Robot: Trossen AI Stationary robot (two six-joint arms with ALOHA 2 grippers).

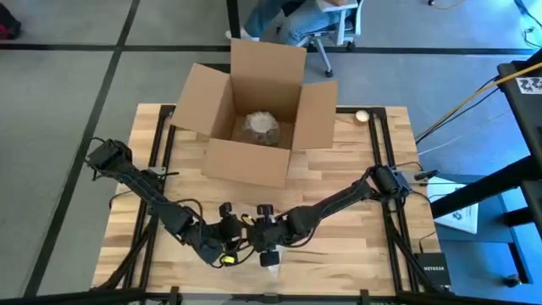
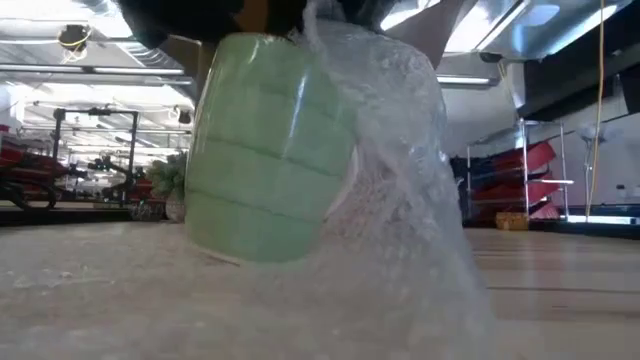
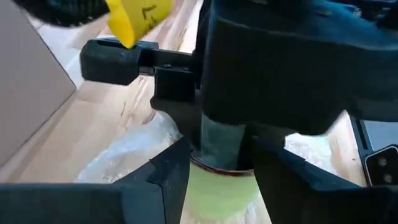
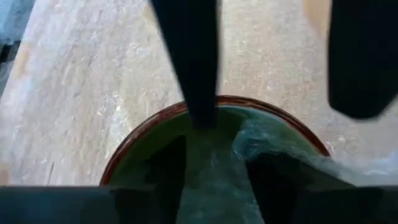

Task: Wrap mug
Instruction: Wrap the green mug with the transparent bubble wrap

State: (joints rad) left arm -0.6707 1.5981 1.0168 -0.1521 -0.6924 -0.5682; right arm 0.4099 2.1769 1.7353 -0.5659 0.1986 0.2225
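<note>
I have the mug [image 2: 270, 150] at the bottom centre of the high view, near the table's front edge, with both arms crowded over it. In the low view it is tilted, its base edge on the wood, and a bubble-wrap sheet [image 2: 400, 170] climbs its right flank and drapes over the rim. The right gripper [image 1: 269, 247] looks to be reaching into the mouth; its wrist view shows one finger [image 4: 186, 56] down inside the brown-edged rim with wrap tucked beside it, but I cannot tell whether it pinches anything. The left gripper [image 1: 222, 249] sits just beside it, fingers spread either side of the mug in its own view. I judge the mug stiff, glazed, slippery and breakable; the rim wall or the pale handle gives the surest hold, while the wrap is light, soft and springy, so it will want to unfold. The cardboard box [image 1: 254, 114], open at upper centre with a wrapped bundle [image 1: 261, 125] inside, stands well apart. The real obstacle is the two wrists jostling each other.
</note>
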